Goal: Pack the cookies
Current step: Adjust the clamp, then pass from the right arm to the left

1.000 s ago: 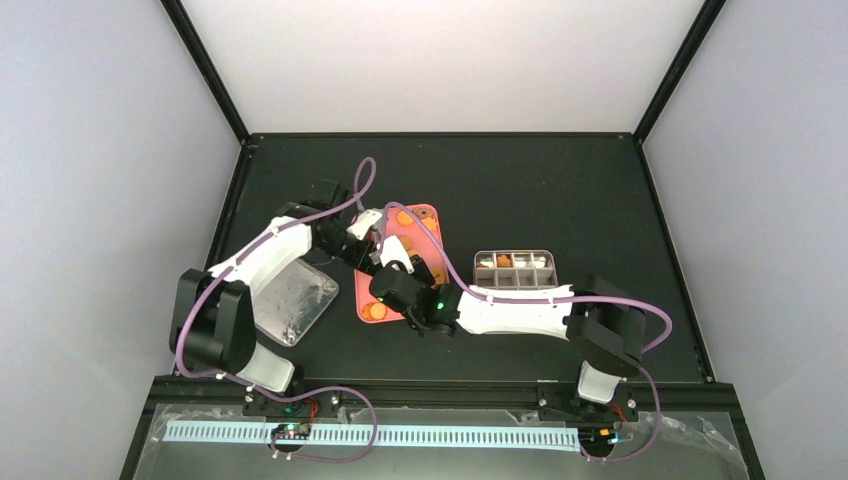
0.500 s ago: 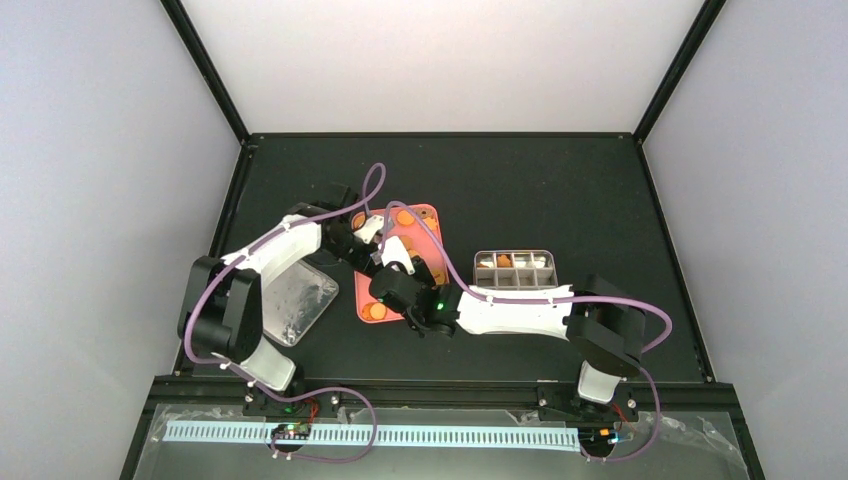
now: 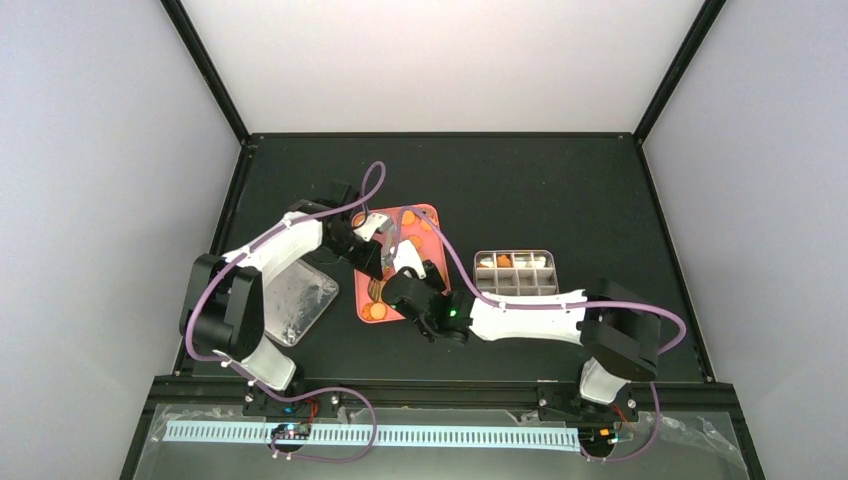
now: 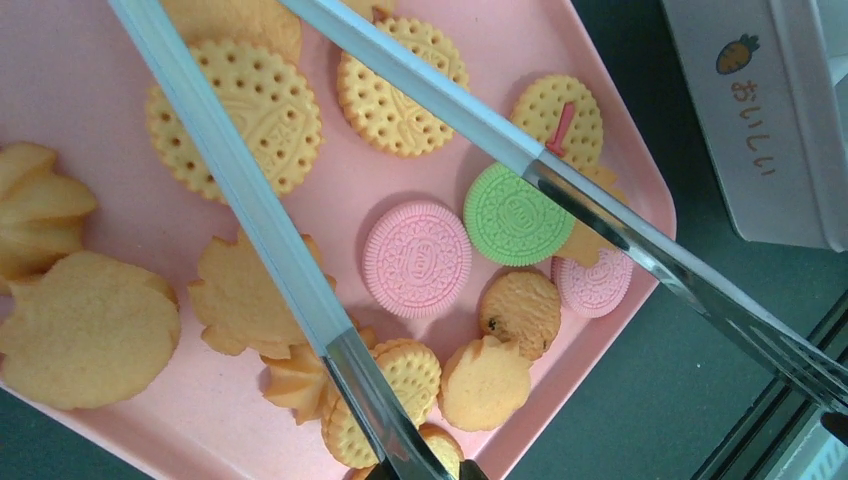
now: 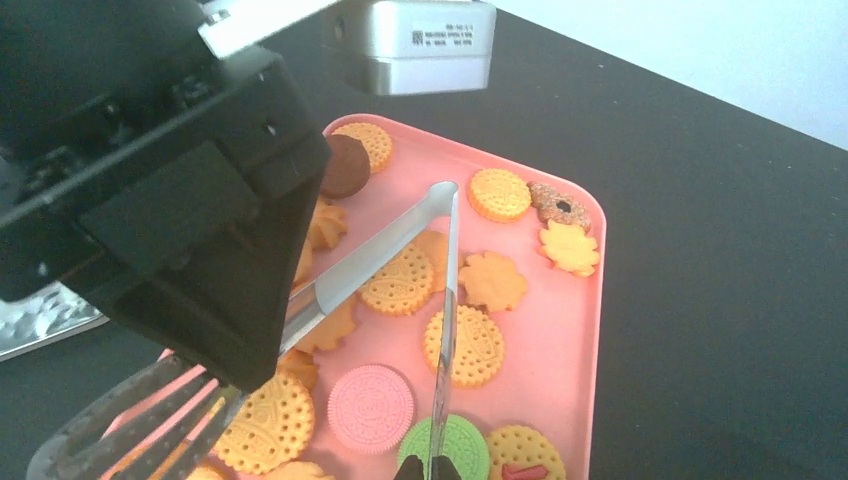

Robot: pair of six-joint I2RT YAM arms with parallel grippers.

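Observation:
The cookies lie on a pink tray; most are golden, two are pink and one is green. In the top view the tray sits left of centre, with both grippers over it. Long metal tongs spread in a V above the cookies, hinge at the far end. My left gripper is shut on one tong arm. My right gripper is shut on the other arm, seen edge-on. No cookie is between the tong arms' ends.
A grey box with white dividers stands right of the tray and holds a few orange pieces; its white wall with a carrot print shows in the left wrist view. A shiny lid lies left of the tray.
My left gripper has moved down over the tray and closed onto a tong arm. The right arm has shifted slightly to the right, still holding its arm of the tongs.

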